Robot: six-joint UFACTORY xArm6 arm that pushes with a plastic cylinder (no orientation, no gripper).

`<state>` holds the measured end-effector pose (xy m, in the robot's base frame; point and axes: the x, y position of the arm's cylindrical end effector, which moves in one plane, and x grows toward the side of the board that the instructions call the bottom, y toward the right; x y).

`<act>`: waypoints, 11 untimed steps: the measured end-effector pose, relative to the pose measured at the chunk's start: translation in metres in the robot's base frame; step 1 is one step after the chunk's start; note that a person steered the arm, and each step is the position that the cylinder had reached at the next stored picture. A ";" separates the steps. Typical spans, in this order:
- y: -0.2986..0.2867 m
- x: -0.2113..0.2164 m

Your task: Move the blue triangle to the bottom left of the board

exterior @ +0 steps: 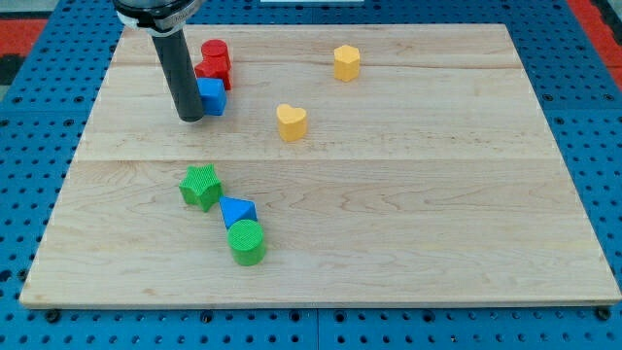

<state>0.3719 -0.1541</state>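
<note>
The blue triangle (236,211) lies on the wooden board (408,194) at the lower left of centre. It touches a green cylinder (247,242) just below it, and a green star (201,186) sits just to its upper left. My tip (190,117) rests on the board at the upper left, well above the blue triangle. The tip stands right against the left side of a blue cube (211,95).
Two red blocks (214,61) sit right above the blue cube. A yellow heart (291,122) lies near the centre top and a yellow hexagon (347,61) at the top, right of centre. A blue pegboard (29,117) surrounds the board.
</note>
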 end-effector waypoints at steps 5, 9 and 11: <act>0.033 0.158; -0.086 0.206; -0.110 0.159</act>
